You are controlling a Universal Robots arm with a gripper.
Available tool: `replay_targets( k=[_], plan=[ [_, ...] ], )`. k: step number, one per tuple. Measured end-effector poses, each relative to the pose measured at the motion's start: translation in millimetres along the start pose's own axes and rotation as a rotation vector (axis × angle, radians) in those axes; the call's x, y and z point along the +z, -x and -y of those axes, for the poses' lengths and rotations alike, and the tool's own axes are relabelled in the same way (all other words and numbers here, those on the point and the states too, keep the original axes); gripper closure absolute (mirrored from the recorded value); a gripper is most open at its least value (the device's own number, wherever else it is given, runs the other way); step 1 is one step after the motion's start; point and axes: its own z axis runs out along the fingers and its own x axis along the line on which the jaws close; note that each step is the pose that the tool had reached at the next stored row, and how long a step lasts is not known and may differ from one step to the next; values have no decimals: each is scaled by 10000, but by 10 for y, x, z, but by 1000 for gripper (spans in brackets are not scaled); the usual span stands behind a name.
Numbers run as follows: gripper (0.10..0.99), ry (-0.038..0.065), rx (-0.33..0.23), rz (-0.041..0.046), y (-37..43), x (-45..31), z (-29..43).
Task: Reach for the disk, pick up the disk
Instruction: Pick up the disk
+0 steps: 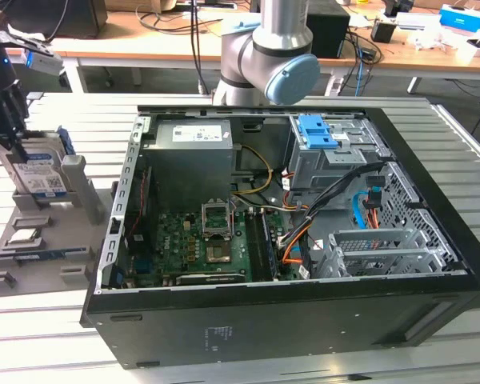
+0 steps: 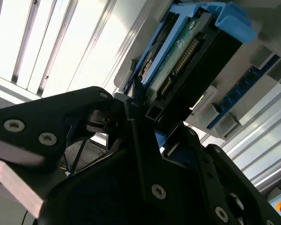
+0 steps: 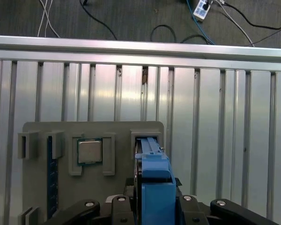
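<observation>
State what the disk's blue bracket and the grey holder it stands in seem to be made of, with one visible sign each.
Disk bracket: probably moulded plastic; even saturated blue, smooth with a soft sheen. Holder: likely plastic too; flat dull grey, blocky slots. Painted metal cannot be excluded.

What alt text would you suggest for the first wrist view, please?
A disk in a blue bracket stands on edge in a grey holder, with the black end effector right at it. A square chip lies in the next recess, all on a ribbed metal table.
</observation>
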Motion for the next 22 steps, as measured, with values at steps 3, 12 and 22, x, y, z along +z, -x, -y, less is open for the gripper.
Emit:
replay_targets(
  k=[3, 12, 22],
  plan=[
    [718, 0, -3, 0, 78, -74, 1],
    [718, -1, -4, 0, 83, -305, -7],
    [718, 0, -3, 0, 89, -559, -17]
  ],
)
